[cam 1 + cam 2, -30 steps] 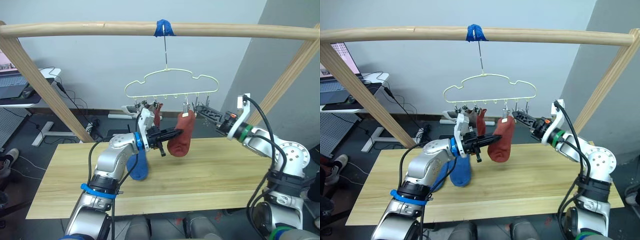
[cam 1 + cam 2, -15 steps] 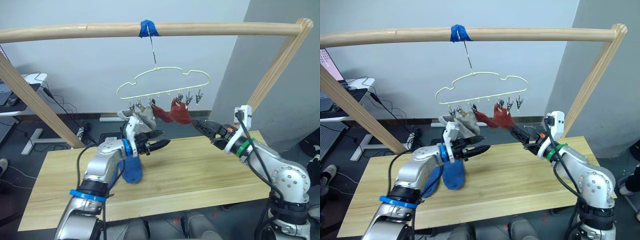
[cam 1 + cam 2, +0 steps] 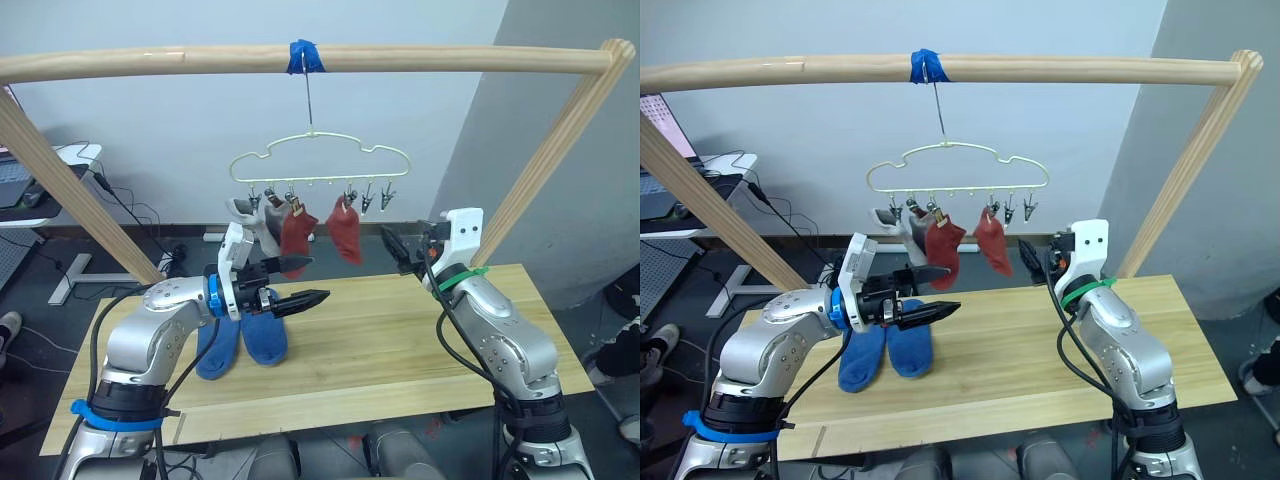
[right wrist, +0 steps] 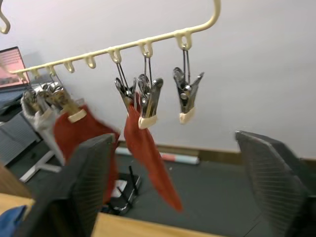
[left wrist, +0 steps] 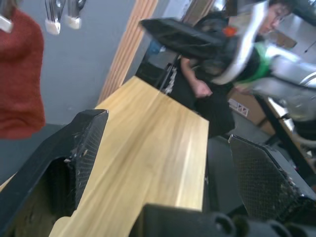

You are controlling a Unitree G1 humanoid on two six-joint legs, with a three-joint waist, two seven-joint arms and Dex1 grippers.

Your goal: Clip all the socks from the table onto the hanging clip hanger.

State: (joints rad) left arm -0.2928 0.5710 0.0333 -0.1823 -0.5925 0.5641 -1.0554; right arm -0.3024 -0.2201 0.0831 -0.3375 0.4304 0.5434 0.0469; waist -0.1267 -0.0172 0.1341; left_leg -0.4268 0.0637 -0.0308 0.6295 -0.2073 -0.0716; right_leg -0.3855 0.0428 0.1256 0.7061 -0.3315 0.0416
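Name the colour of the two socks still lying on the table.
Blue; the two socks lie side by side on the table, clearest in the right eye view.

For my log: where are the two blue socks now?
The two blue socks lie side by side on the table, toward the robot's left, just below the left claw.

Pale yellow-green clip hanger [image 3: 318,160], brick-red socks [image 3: 344,231], blue socks [image 3: 264,338], light wooden table [image 3: 400,330], blue-taped rail [image 3: 306,57]

**Socks on hanger and worktop**

The clip hanger [image 3: 318,160] hangs from the wooden rail [image 3: 420,58], above the worktop's [image 3: 400,330] far edge. Four socks [image 3: 297,228] hang clipped there. Two socks [image 3: 242,340] lie side by side on the worktop's left part.
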